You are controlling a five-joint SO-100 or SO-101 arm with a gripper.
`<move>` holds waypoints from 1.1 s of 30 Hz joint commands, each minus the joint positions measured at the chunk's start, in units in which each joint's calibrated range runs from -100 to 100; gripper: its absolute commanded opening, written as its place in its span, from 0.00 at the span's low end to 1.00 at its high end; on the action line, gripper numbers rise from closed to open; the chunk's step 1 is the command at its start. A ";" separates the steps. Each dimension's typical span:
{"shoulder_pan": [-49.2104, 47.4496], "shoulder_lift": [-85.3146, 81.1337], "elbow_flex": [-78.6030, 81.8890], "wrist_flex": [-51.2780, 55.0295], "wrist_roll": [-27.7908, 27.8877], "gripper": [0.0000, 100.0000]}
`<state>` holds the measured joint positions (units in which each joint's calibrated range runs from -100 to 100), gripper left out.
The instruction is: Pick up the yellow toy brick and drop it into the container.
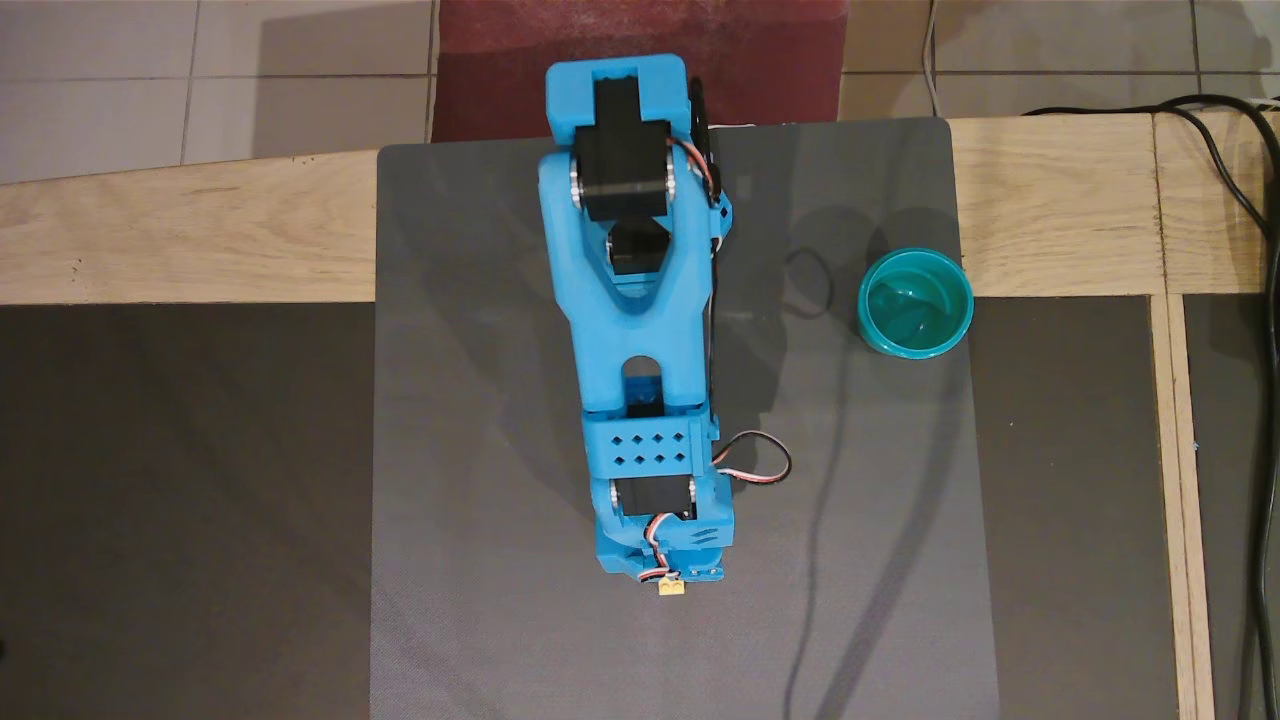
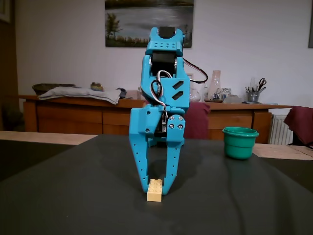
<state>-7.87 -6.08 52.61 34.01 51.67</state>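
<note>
The yellow toy brick (image 2: 155, 190) lies on the dark mat, and in the overhead view only its near end (image 1: 671, 588) pokes out from under the blue wrist. My gripper (image 2: 156, 188) points down at a slant over it, its two blue fingers (image 2: 142, 166) closed in against the sides of the brick's far end. The brick still rests on the mat. In the overhead view the gripper (image 1: 668, 578) is hidden beneath the arm. The container, a teal cup (image 1: 915, 303), stands upright to the right (image 2: 240, 143), well away from the gripper.
A grey mat (image 1: 480, 400) covers the wooden table (image 1: 180, 230). Black cables (image 1: 1240, 200) run along the right edge. In the fixed view a sideboard (image 2: 73, 115) with clutter stands behind the table.
</note>
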 commanded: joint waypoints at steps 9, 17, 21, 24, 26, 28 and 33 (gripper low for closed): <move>-3.93 -8.93 -9.28 21.12 -4.51 0.00; -17.16 -24.87 -19.39 43.16 -9.95 0.00; -25.67 -29.25 -26.07 52.40 -13.30 0.00; -31.94 -30.52 -30.40 58.80 -15.91 0.00; -35.11 -30.68 -31.49 60.84 -17.53 0.00; -38.67 -30.68 -31.67 61.73 -19.26 0.00; -48.80 -30.68 -31.58 62.88 -24.27 0.00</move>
<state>-52.12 -35.66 23.52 96.04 29.61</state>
